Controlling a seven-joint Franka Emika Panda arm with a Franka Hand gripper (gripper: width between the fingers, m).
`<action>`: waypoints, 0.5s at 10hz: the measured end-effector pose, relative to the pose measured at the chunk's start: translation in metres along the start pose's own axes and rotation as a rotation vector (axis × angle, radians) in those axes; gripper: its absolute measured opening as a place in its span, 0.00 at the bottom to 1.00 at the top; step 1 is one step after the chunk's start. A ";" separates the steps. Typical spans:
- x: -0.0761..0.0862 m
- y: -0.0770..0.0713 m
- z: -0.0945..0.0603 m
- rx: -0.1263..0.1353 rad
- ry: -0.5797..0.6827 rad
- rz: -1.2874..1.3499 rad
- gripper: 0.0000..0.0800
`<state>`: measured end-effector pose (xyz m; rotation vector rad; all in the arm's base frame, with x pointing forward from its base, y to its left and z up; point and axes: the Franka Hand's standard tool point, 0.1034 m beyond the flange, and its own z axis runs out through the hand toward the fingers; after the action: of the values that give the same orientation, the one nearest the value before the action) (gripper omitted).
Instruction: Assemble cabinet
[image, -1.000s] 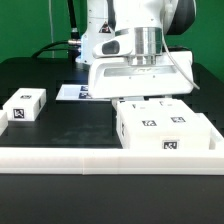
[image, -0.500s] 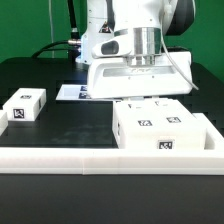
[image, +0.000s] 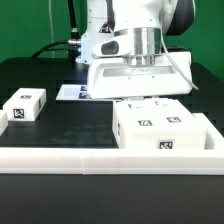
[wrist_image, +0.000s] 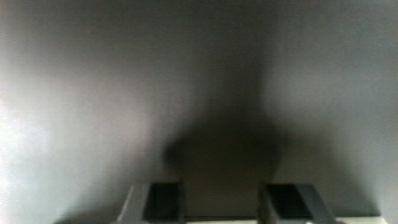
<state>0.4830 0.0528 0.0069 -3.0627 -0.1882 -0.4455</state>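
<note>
My tool is hanging down at a slight tilt over the back part of the large white plastic cabinet box. In the exterior view the tool's white body is sitting right above the box top, and the fingertips are hiding behind it. The wrist view is showing 2 grey fingers standing well apart. A blurred grey surface is filling everything beyond them, with a dark shadow in the gap. I cannot tell whether they are pinching part of the box or gripping nothing, because the view is too blurred.

The box is sitting on the black worktop toward the exterior view's right. Its front is lying just beside the long white rail running across the near edge. I am making out 3 square black-and-white tags on its top and front.

The small white tagged block is lying well apart from the box, on the exterior view's left. The thin flat white marker board is lying further back, near my arm's base.
</note>
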 end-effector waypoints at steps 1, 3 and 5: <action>0.003 -0.002 -0.010 0.006 -0.021 -0.004 0.24; 0.010 -0.005 -0.033 0.014 -0.046 -0.012 0.24; 0.023 -0.007 -0.062 0.025 -0.081 -0.019 0.24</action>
<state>0.4861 0.0592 0.0732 -3.0593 -0.2248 -0.3175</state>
